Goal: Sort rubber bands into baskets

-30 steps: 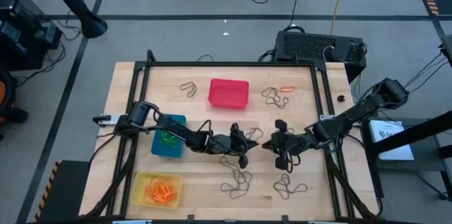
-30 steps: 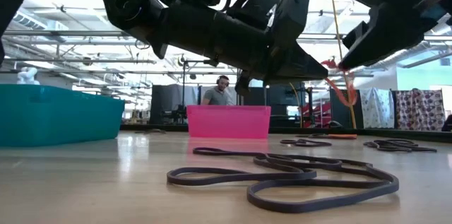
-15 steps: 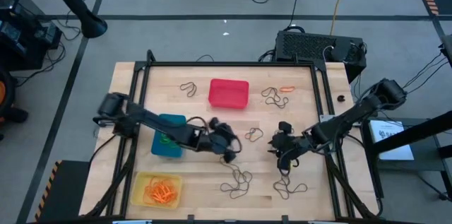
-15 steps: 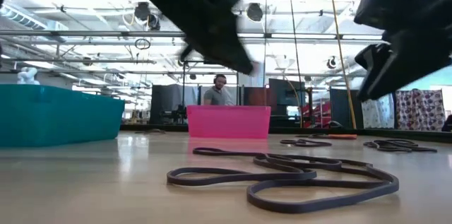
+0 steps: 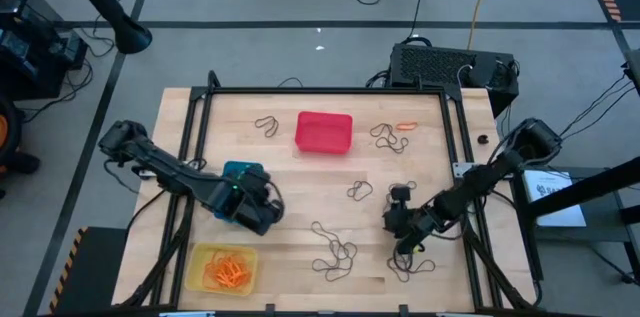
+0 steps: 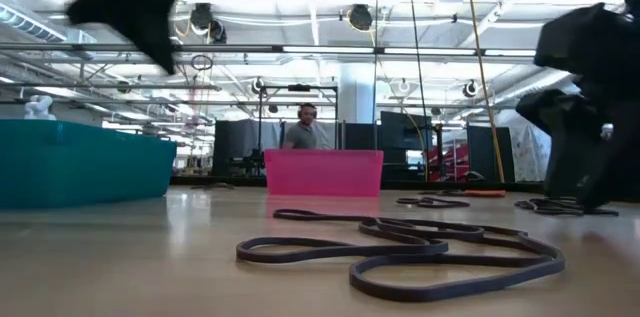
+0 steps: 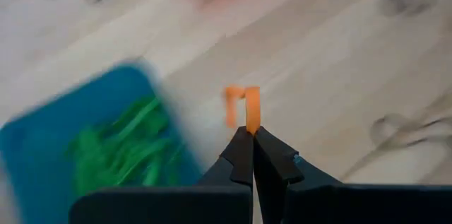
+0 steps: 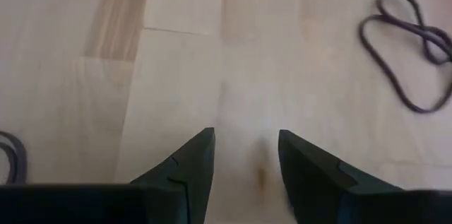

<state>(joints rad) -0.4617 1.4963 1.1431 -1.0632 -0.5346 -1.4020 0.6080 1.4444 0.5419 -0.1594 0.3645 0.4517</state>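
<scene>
Orange rubber band (image 7: pixel 251 109) in the left tool (image 7: pixel 252 133) shows only wrist-side.

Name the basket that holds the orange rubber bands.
The yellow basket, at the table's front left corner. The blue basket beside it holds green bands, and the red basket at the back shows none.

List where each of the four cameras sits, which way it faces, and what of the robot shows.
High: overhead, straight down; both arms, red basket.
Low: table height, level across; dark bands, red basket too; blurred arm parts.
Left wrist: past the left pincer, shut on an orange rubber band, beside the blue basket.
Right wrist: down at bare wood; right pincer open.
</scene>
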